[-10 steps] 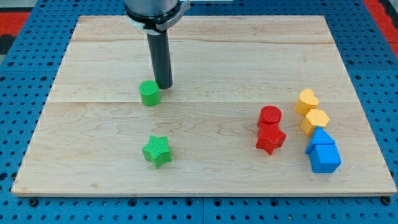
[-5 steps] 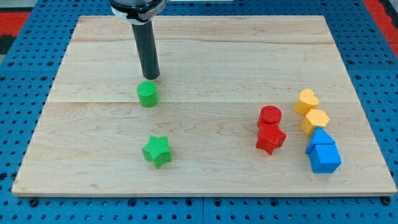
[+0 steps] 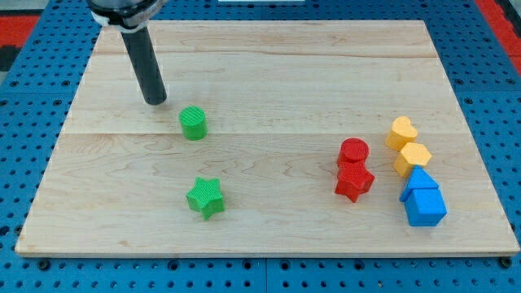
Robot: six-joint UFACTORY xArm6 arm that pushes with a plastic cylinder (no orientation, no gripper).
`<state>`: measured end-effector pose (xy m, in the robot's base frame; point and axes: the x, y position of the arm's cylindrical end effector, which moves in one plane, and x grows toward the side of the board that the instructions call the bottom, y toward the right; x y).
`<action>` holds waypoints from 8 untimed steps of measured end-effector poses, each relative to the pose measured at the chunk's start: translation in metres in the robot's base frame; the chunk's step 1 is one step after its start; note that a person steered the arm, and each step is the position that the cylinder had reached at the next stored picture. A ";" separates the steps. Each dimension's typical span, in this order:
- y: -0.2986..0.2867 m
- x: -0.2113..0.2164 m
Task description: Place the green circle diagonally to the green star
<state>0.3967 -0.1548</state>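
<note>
The green circle (image 3: pixel 194 124) sits left of the board's middle. The green star (image 3: pixel 205 198) lies below it, slightly to the right, near the board's bottom edge. My tip (image 3: pixel 155 101) rests on the board up and to the left of the green circle, about a block's width clear of it and not touching it.
On the view's right stand a red circle (image 3: pixel 354 150) above a red star (image 3: pixel 354 180), a yellow heart (image 3: pixel 401 131) above a yellow hexagon (image 3: pixel 413 158), and two blue blocks (image 3: pixel 422 198). The wooden board (image 3: pixel 269 65) lies on a blue pegboard.
My tip has moved left and slightly up, away from the green circle. The green circle shifted a little left early on, then stayed put.
</note>
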 end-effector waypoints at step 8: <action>0.250 -0.050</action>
